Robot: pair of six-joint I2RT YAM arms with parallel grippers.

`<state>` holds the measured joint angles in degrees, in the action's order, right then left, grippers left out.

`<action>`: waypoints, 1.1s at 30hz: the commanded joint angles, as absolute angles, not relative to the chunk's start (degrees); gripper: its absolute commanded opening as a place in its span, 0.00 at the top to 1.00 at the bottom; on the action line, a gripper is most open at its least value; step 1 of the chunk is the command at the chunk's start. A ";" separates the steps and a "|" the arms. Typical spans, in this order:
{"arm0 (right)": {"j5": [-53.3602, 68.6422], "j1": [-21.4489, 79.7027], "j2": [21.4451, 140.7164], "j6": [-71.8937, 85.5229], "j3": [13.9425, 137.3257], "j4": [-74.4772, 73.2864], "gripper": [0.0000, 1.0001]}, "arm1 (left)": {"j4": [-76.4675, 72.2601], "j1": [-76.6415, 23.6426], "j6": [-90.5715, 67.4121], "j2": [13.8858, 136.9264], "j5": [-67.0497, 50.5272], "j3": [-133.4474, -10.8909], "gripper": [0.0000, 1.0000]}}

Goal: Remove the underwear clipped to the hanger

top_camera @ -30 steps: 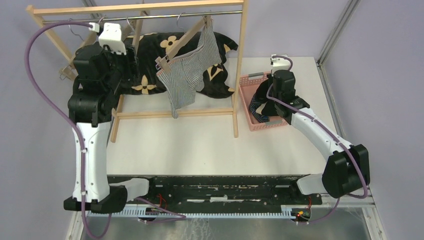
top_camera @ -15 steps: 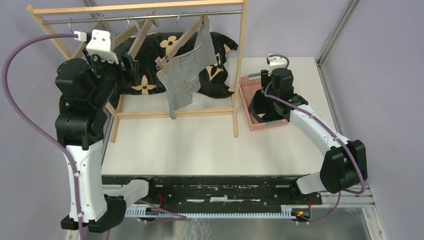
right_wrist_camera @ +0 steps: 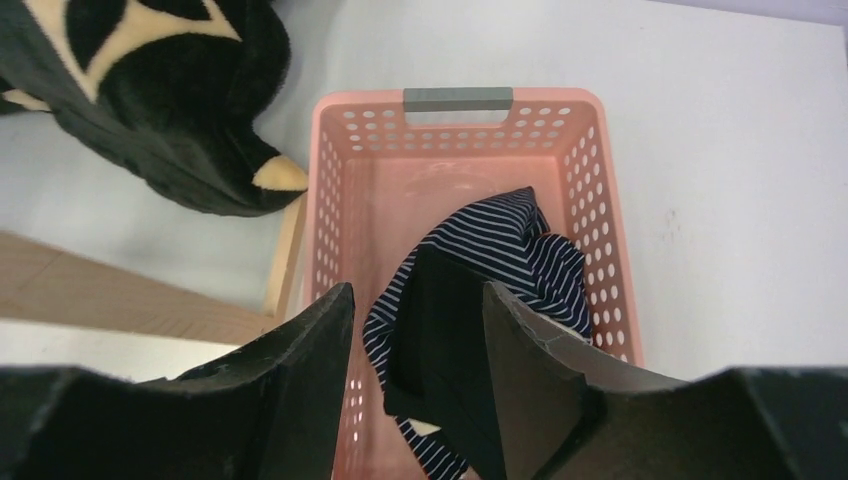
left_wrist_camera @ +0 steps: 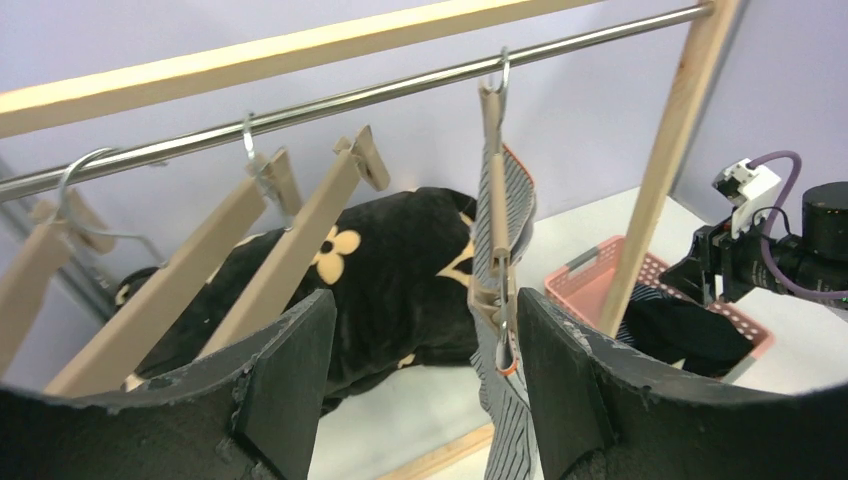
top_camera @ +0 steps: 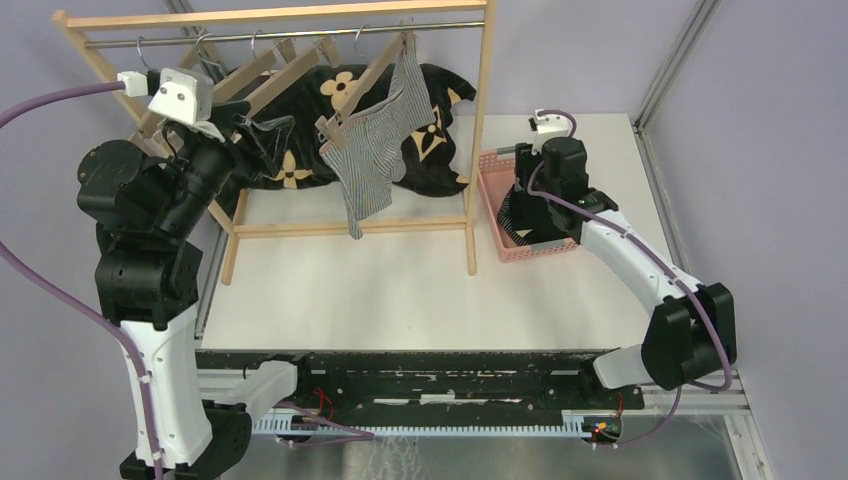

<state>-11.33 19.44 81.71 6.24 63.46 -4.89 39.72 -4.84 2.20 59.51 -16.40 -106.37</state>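
The grey-white striped underwear (top_camera: 368, 160) hangs clipped to a wooden hanger (top_camera: 368, 78) on the rack's rail; the left wrist view shows it edge-on (left_wrist_camera: 512, 300). My left gripper (top_camera: 262, 128) is open, left of that piece and apart from it (left_wrist_camera: 422, 300). My right gripper (top_camera: 520, 212) stands open over the pink basket (top_camera: 497, 160). In that basket (right_wrist_camera: 460, 98) lie the navy striped underwear (right_wrist_camera: 545, 245) and the black underwear (right_wrist_camera: 450, 340). The black piece lies below the gap between the right fingers (right_wrist_camera: 418, 292), not gripped.
A big black cushion with tan flower marks (top_camera: 300, 130) lies behind the wooden rack (top_camera: 482, 120). Several empty wooden hangers (left_wrist_camera: 300, 225) hang from the metal rail (left_wrist_camera: 350, 97). The rack's right post stands between the hanging cloth and the basket.
My left arm has risen and turned, still at the rack. My right gripper has opened over the basket.
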 commanded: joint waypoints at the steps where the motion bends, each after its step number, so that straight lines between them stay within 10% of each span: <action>1: -8.42 19.70 74.69 8.43 61.36 -2.98 0.42 | 31.57 -4.66 -2.46 61.00 -23.87 -103.81 0.27; 33: -12.47 25.45 63.75 5.26 57.14 -3.31 0.41 | 26.59 -17.38 -4.12 79.13 -20.57 -112.19 0.27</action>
